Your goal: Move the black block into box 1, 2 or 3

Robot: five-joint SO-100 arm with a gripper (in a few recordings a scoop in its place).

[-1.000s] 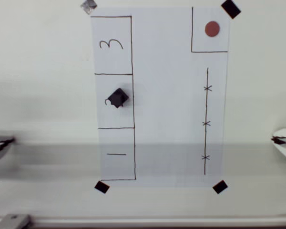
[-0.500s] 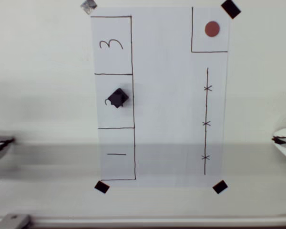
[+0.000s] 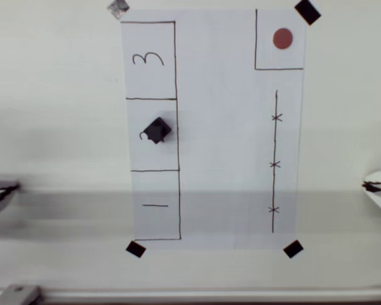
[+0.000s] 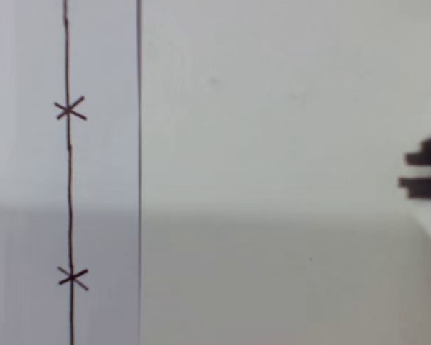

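One black block [image 3: 157, 130] is sitting turned inside the middle box [image 3: 152, 134], partly covering its number. At the right edge, the fingers [image 3: 372, 187] are showing; I cannot tell if they are apart.

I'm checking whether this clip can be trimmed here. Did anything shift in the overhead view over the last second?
Nothing visibly changed. The black block sits in the middle box, over its handwritten number, as before, and the white paper with its tape squares has not shifted.
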